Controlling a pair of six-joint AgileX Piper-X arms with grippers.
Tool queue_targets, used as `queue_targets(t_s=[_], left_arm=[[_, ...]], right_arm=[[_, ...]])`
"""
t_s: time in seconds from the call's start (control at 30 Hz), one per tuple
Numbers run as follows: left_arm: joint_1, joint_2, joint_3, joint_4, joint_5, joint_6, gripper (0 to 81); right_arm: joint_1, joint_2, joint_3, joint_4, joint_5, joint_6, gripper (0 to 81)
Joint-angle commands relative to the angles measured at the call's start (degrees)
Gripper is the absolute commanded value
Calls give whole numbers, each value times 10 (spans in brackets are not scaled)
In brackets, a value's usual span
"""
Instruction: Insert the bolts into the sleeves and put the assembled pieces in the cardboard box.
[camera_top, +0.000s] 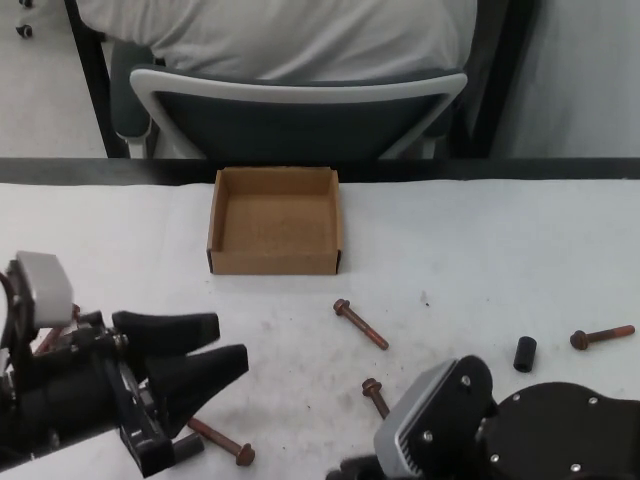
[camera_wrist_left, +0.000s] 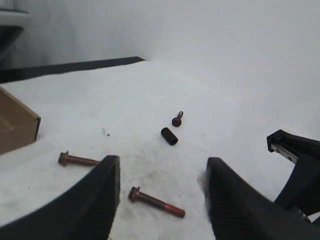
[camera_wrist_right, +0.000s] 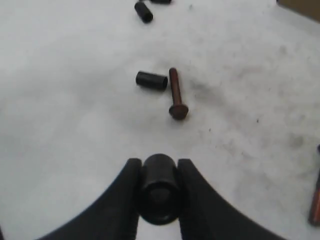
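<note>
In the right wrist view my right gripper (camera_wrist_right: 159, 166) is shut on a black sleeve (camera_wrist_right: 159, 196), held well above the white bench. Beyond it lie a copper bolt (camera_wrist_right: 175, 93) and a second sleeve (camera_wrist_right: 151, 80) side by side, with another sleeve (camera_wrist_right: 143, 11) farther off. My left gripper (camera_top: 232, 343) hangs open at the near left with nothing between its fingers (camera_wrist_left: 105, 200). Ahead of it lie two bolts (camera_wrist_left: 78, 160) (camera_wrist_left: 156, 202), a loose sleeve (camera_wrist_left: 169, 136) and a third bolt (camera_wrist_left: 177, 118). The cardboard box (camera_top: 225, 215) stands open at the middle back.
The right arm's dark wrist (camera_top: 520, 425) takes up the near right corner. One bolt (camera_top: 222, 440) lies just under the left arm. A chair (camera_top: 300, 95) and a person's torso are behind the bench's far edge. Bare white bench surrounds the box.
</note>
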Motion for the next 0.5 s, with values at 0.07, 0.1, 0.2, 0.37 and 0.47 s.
queue_targets(t_s=[0.07,0.1,0.2,0.37,0.47], left_arm=[[1,-11,-26,95,8,21,461],[1,-14,-32,128,8,30,440],[1,-22,-54,236,7,79,405],[-20,-34,-96,385,-78,137,405],[-62,-33,-125,471,-147,161,405]], right_arm=[[-2,-7,-8,69,-47,33,2],[-2,-7,-8,76,-50,33,2],[-2,-7,-8,83,-58,33,2],[-2,-7,-8,83,-63,32,2],[-2,-7,-8,83,-85,29,2]])
